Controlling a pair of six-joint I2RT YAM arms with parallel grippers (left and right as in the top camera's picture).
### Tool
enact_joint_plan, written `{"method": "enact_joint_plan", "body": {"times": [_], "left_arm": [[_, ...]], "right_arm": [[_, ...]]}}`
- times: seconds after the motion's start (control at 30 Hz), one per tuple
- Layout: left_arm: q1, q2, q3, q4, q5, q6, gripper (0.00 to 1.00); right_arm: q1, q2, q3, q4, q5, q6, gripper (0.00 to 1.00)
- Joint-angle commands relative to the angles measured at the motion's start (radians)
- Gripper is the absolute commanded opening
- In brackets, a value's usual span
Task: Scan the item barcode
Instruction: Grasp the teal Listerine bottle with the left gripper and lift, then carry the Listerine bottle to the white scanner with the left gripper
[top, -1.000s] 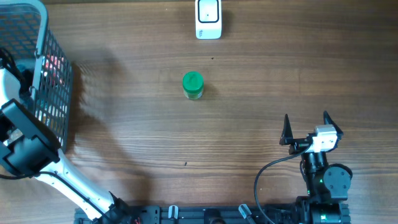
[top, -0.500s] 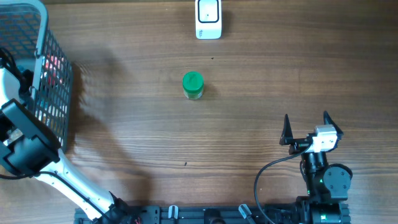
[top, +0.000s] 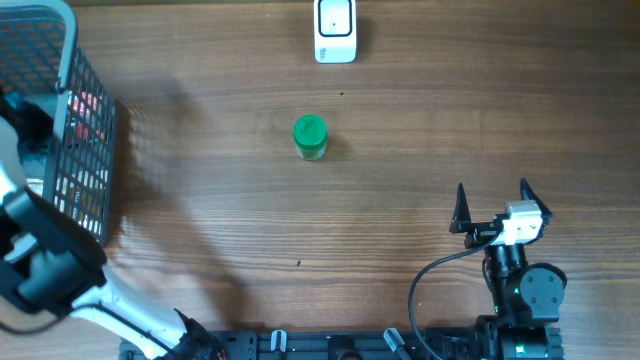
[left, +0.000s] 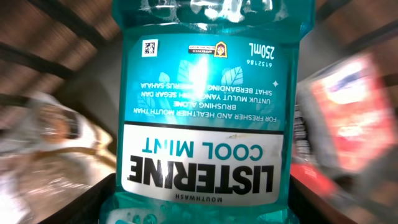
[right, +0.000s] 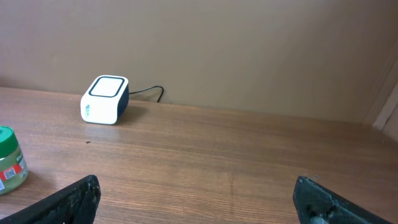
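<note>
One mouthwash bottle (left: 202, 112) inside the wire basket (top: 95, 150) at the tabletop's (top: 400, 200) left edge, long axis ran away from the wrist, label upside down, left pincer (left: 202, 202) clamped its sides, right pincer (top: 492, 192) stood apart.

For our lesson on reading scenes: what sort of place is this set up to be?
Probably a mock shop checkout: a white box-shaped barcode scanner, a grey wire basket of goods, and a teal Listerine mouthwash bottle.
</note>
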Motion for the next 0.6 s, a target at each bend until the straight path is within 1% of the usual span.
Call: {"method": "enact_joint_plan", "body": {"times": [0.0,0.3,0.37,0.43,0.57], "left_arm": [[0.005,-0.15,0.01,0.007,0.001,0.019,0.68],[0.004,-0.377,0.01,-0.021,0.016,0.009,0.69],[0.004,-0.41,0.01,-0.032,0.062,0.008,0.69],[0.003,-0.44,0.01,-0.041,0.107,-0.018,0.69],[0.002,-0.475,0.01,-0.055,0.265,-0.04,0.69]], "right_arm": [[0.007,-0.004,-0.001,0.002,0.006,-0.009,1.0],[0.007,-0.004,-0.001,0.002,0.006,-0.009,1.0],[0.007,-0.004,0.0,0.002,0.006,-0.01,1.0],[0.007,-0.004,-0.001,0.002,0.006,-0.009,1.0],[0.007,-0.004,-0.001,0.002,0.006,-0.009,1.0]]}}
